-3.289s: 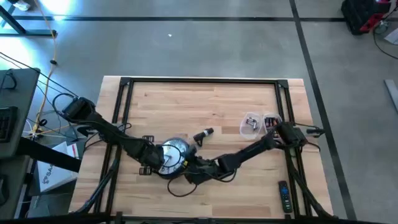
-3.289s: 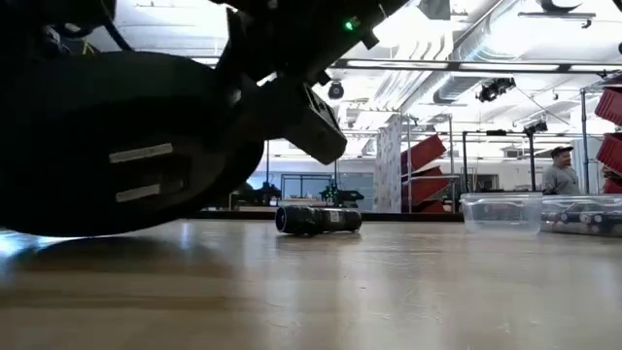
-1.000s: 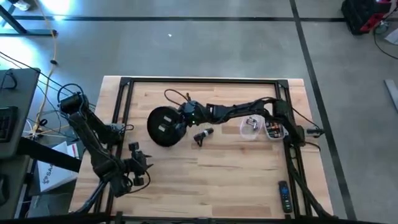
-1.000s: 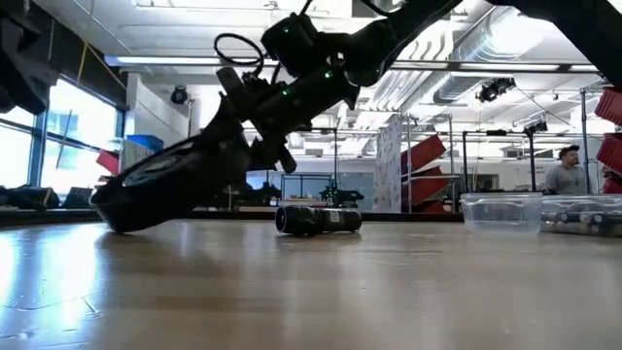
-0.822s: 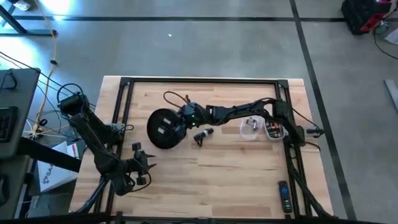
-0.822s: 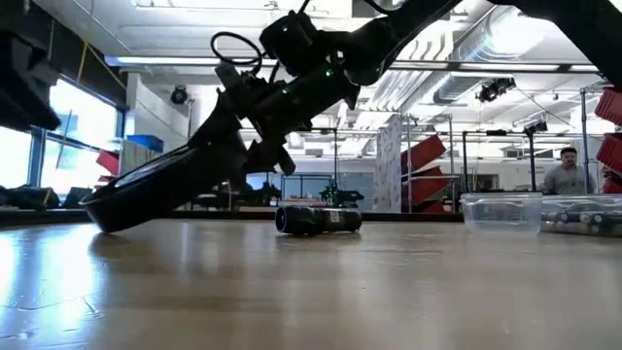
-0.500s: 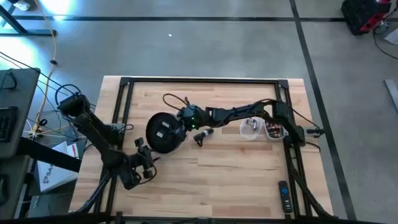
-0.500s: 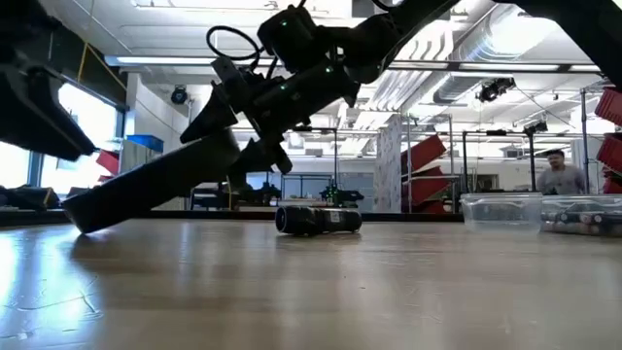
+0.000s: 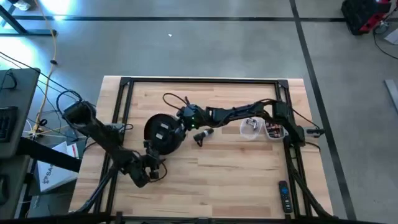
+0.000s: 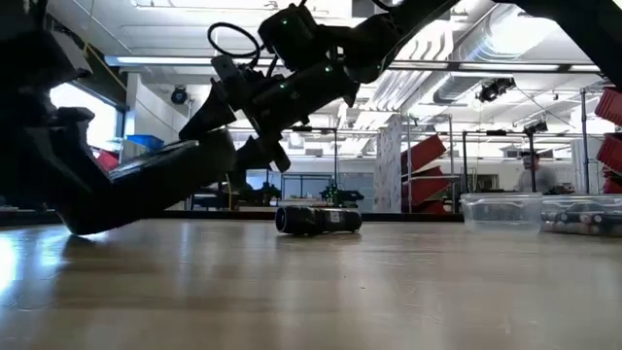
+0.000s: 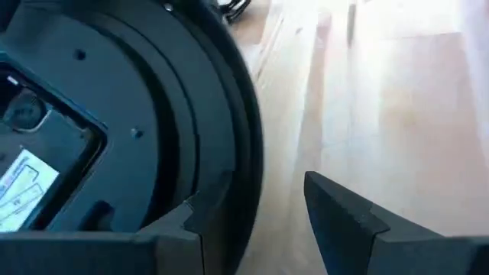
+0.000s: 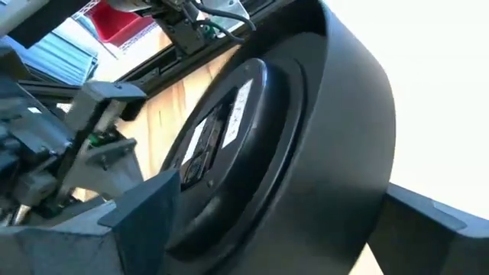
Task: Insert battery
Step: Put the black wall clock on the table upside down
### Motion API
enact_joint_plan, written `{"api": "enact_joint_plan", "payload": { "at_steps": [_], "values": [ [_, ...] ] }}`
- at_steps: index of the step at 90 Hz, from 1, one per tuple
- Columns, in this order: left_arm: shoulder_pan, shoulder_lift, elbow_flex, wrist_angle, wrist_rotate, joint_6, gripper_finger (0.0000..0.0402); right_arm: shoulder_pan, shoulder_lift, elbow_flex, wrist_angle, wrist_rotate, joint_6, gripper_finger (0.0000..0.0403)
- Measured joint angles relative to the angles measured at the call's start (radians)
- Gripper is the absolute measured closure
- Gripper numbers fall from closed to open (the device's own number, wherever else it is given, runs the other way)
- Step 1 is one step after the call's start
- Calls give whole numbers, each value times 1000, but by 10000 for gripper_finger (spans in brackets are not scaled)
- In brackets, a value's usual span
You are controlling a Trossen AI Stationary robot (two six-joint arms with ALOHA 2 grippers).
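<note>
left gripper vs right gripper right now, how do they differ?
The right gripper is shut on the round black device, holding it tilted on edge; the left gripper is open at the device's near rim, one finger clear of it. The right arm reaches across the table; the left comes from the near-left.

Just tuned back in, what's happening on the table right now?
The right gripper is shut on the round black disc-shaped device, holding it tilted with one edge on the wooden table. The left gripper, open, is at the disc's near edge. A small black cylinder lies beside it.
</note>
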Motion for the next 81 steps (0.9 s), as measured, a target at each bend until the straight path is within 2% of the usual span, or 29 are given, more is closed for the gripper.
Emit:
{"api": "enact_joint_plan", "payload": {
  "at_steps": [11,24,57,81],
  "values": [
    [28,67,3,8,-20,-41,270,0,-1,0,13,15,0,61],
    [40,124,1,-5,-49,-80,308,1,-1,0,12,20,-1,61],
    [40,135,2,-5,-80,-78,392,1,-1,0,10,24,-19,61],
    [34,93,2,-18,-46,-95,400,1,-41,0,-26,-4,-81,61]
  ]
}}
